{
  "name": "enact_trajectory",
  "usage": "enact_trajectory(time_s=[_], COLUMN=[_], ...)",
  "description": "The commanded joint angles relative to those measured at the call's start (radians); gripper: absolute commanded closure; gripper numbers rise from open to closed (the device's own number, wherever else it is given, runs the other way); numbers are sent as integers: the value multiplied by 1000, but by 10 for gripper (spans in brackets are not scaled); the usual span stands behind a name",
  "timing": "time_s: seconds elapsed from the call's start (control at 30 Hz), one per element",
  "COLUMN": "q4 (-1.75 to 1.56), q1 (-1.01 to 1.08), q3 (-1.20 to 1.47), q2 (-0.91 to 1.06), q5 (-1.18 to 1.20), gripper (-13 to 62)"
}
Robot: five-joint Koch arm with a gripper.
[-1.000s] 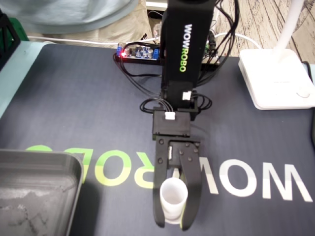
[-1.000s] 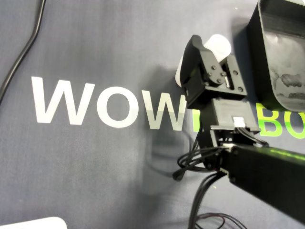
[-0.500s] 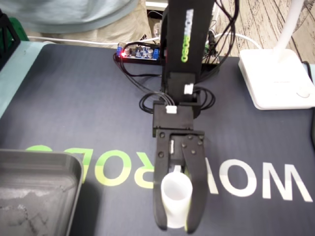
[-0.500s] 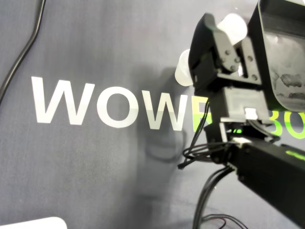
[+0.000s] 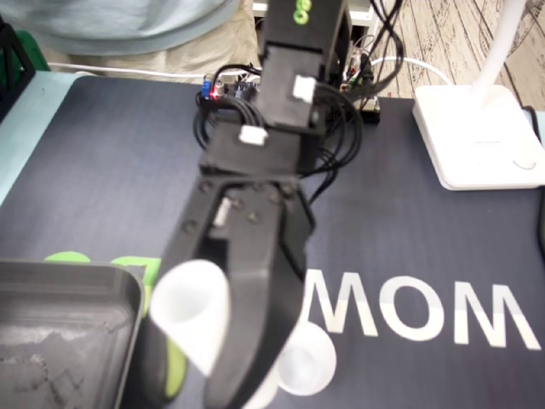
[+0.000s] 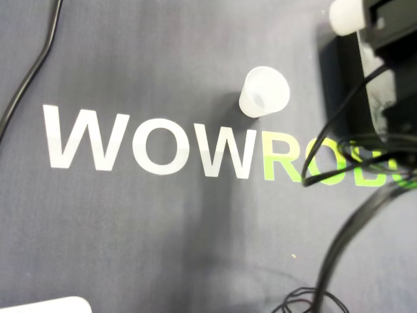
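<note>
In the fixed view my gripper (image 5: 197, 385) is raised off the mat and shut on a translucent white cup (image 5: 192, 317), held tilted between the black fingers (image 5: 247, 332). It hangs close to the right rim of the grey tray (image 5: 128, 294). A second white cup (image 5: 303, 361) sits on the mat just right of the gripper, free of it. In the overhead view this loose cup (image 6: 263, 92) rests above the letters. The held cup (image 6: 345, 14) shows at the top right edge beside the blurred arm (image 6: 391, 39).
A dark WOWROBO mat (image 5: 443, 247) covers the table. A white lamp base (image 5: 477, 136) stands at the back right, and a circuit board with cables (image 5: 223, 85) lies behind the arm. A black cable (image 6: 29, 72) runs along the overhead view's top left.
The gripper has risen from the mat with one cup and swung toward the tray, leftward in the fixed view. The other cup has stayed on the mat.
</note>
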Motion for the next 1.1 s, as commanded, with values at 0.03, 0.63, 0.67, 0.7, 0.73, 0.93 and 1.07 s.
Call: enact_trajectory(time_s=[0.03, 0.63, 0.67, 0.7, 0.73, 0.93, 1.07], q4=[44, 479, 485, 488, 488, 485, 483], q1=[74, 426, 434, 442, 443, 456, 471], q3=[-156, -841, -865, -891, -907, -1028, -1104], q2=[8, -442, -463, -494, -511, -627, -704], q5=[132, 868, 917, 988, 1034, 1439, 1675], gripper=[444, 444, 444, 444, 444, 444, 444])
